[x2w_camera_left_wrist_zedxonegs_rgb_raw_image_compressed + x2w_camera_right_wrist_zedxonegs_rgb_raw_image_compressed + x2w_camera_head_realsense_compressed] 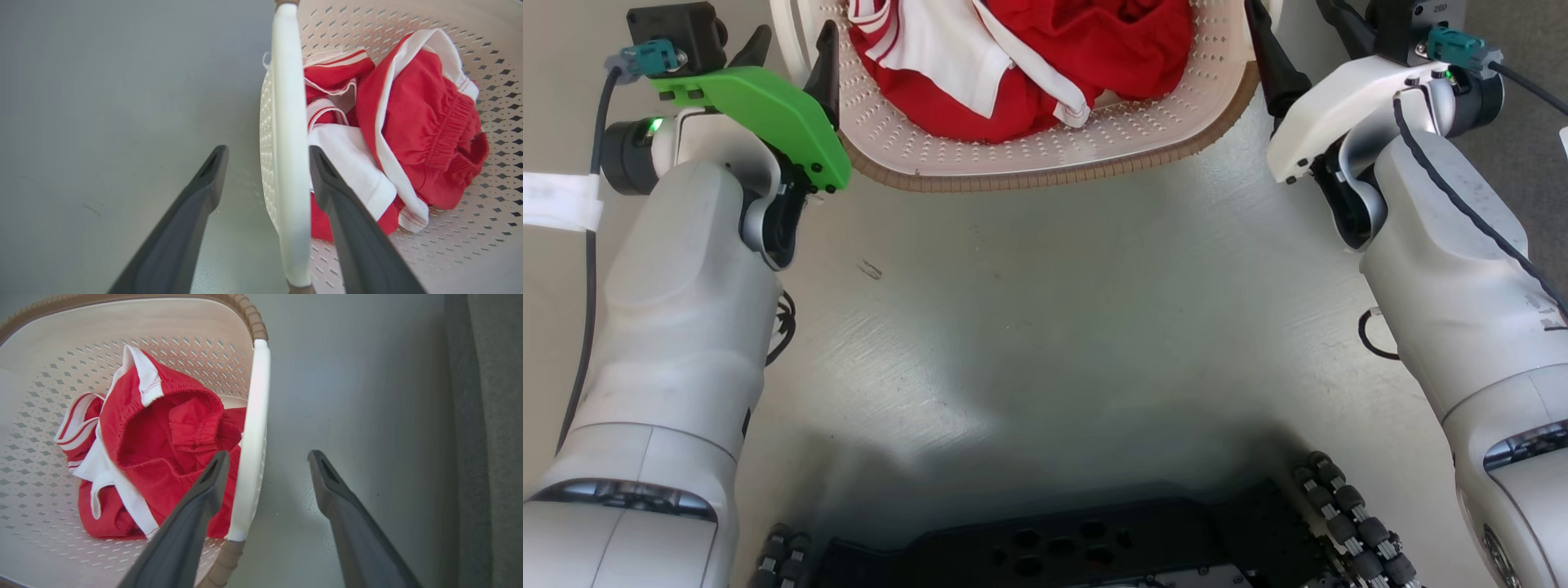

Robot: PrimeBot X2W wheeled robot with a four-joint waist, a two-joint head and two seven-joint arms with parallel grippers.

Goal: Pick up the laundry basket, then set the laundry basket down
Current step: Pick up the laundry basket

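Grey floor point(1045, 327) | laundry basket point(1013, 155) dead ahead | left pincer point(268, 152) released, astride left handle point(286, 122) | right pincer point(268, 455) released, astride right handle point(255, 416)

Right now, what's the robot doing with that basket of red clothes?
The robot has one arm on each side of the laundry basket, which holds red-and-white clothes. The left gripper is open around the left handle, and the right gripper is open around the right handle. Neither grips it yet.
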